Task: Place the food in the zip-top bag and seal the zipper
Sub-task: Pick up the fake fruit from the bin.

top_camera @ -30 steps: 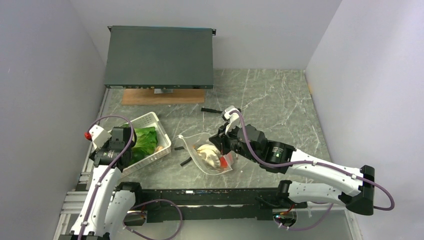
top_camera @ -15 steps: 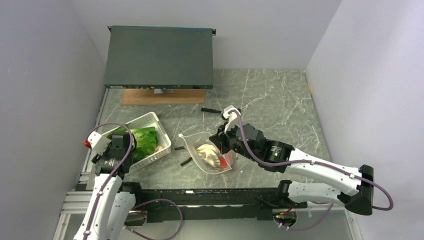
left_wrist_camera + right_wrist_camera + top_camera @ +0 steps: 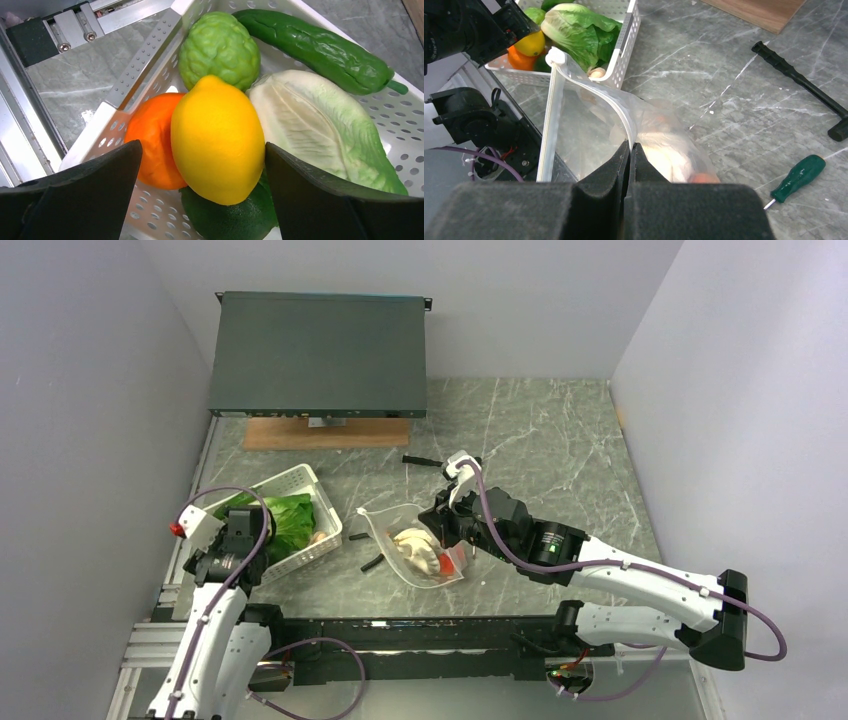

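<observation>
My left gripper is open inside the white slotted basket, its jaws on either side of the yellow lemon. The lemon rests on an orange and a dark green round piece, beside a leafy lettuce and a bumpy green fruit. My right gripper is shut on the upper mouth edge of the zip-top bag, holding it open. The zipper runs along the mouth. The white mushroom cluster and the peach lie inside the bag.
A long green vegetable lies at the basket's far side. A green-handled screwdriver lies on the marble right of the bag, and a black tool handle behind it. A dark flat box on a wooden board stands at the back.
My left gripper has lowered slightly over the basket. The right arm and the bag have not moved.
</observation>
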Motion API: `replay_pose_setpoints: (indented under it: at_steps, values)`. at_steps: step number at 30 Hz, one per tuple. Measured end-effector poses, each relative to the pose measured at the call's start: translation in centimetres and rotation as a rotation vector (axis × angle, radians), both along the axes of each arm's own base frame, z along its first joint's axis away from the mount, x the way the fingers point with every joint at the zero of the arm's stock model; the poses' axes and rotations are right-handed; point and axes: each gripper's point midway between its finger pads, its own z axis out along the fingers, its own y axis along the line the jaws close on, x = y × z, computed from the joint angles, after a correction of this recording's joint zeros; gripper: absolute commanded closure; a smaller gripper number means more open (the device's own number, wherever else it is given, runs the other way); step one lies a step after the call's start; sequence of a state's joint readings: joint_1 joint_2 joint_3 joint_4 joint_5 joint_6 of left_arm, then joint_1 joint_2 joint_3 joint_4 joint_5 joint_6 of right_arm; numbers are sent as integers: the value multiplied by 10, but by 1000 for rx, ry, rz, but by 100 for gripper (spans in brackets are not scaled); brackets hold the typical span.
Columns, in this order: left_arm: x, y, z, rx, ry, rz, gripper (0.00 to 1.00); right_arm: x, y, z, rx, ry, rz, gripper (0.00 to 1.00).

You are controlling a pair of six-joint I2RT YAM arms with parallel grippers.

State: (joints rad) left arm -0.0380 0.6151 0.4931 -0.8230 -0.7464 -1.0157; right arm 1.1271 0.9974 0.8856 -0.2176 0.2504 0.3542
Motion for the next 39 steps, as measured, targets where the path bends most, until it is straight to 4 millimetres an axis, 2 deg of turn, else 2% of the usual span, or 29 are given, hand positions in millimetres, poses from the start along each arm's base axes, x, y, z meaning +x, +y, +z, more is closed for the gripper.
replay_pose_setpoints:
  at_steps: [4, 9, 13, 15, 18, 21, 25, 32, 39]
  values:
    - [2, 1, -5, 5, 18, 0, 19, 0, 0, 0, 0, 1, 2, 100]
    - [-1, 3, -5, 19, 31, 11, 42, -1, 1, 0, 1, 3, 9, 100]
    - [-4, 4, -2, 20, 15, 18, 46, -1, 1, 0, 1, 3, 9, 100]
    - [-5, 4, 1, 18, -4, 18, 40, -1, 1, 0, 1, 3, 10, 100]
    - [-4, 3, 6, 13, -36, 15, 17, -3, 2, 0, 3, 6, 17, 100]
    - [-3, 2, 7, 8, -34, 1, 2, -4, 3, 0, 4, 8, 24, 100]
    - [0, 0, 11, 11, -21, -22, 0, -4, 3, 0, 4, 8, 24, 100]
    - [13, 3, 36, 49, 3, -64, 0, -4, 3, 0, 4, 8, 24, 100]
    - [19, 2, 16, 8, 78, -62, 0, -3, 2, 0, 4, 8, 23, 100]
